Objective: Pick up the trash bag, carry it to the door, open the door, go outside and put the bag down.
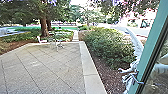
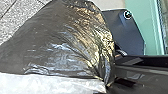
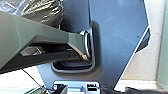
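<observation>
Left claw is clamped on the gathered neck of the black trash bag; how the right claw stands, I cannot tell. The bag's narrow end points into the grip, and its long axis runs away from there, widening into a broad, creased body seen against the paving. Which clock direction that is, I cannot tell. Its wide end is cut off, the pinched neck is blurred, and a pale, cloudy patch beside the black plastic is hard to make out. From the head view, the paved terrace spreads from 7 to 11 o'clock, a tree trunk stands at 11, bushes at 1, and the green door frame slants at 3.
</observation>
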Motion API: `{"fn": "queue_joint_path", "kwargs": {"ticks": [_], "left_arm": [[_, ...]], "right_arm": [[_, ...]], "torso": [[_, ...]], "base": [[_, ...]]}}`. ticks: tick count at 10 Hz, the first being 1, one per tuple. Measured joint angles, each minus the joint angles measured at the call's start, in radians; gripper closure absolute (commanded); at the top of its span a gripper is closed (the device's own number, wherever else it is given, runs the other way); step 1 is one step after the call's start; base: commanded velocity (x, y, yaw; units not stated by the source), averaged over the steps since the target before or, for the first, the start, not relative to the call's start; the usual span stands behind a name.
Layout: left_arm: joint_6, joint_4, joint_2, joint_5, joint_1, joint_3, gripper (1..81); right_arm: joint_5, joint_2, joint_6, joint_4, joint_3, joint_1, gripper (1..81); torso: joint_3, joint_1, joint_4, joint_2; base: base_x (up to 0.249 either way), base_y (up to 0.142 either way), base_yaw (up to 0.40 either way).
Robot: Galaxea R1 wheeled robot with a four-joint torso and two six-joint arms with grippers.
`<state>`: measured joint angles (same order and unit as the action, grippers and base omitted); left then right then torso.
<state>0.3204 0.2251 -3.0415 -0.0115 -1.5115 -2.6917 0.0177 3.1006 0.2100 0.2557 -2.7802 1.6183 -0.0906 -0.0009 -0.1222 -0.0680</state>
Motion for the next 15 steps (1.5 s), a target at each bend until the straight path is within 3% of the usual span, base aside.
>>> {"fn": "queue_joint_path", "kwargs": {"ticks": [10, 14, 15], "left_arm": [[0.000, 0.000, 0.000, 0.003, 0.004, 0.000, 81.1], [0.000, 0.000, 0.000, 0.000, 0.012, 0.000, 81.1], [0.000, 0.000, 0.000, 0.001, 0.007, 0.000, 81.1]], "right_arm": [[0.000, 0.002, 0.000, 0.001, 0.000, -0.006, 1.0], [0.000, 0.002, 0.000, 0.000, 0.000, -0.013, 1.0], [0.000, 0.002, 0.001, 0.000, 0.000, -0.009, 1.0]], "torso": [[0.000, 0.001, 0.000, 0.000], [0.000, 0.002, 0.000, 0.000], [0.000, 0.001, 0.007, 0.000]], "base": [[0.131, 0.000, 0.000], [0.000, 0.000, 0.000], [0.000, 0.000, 0.000]]}}
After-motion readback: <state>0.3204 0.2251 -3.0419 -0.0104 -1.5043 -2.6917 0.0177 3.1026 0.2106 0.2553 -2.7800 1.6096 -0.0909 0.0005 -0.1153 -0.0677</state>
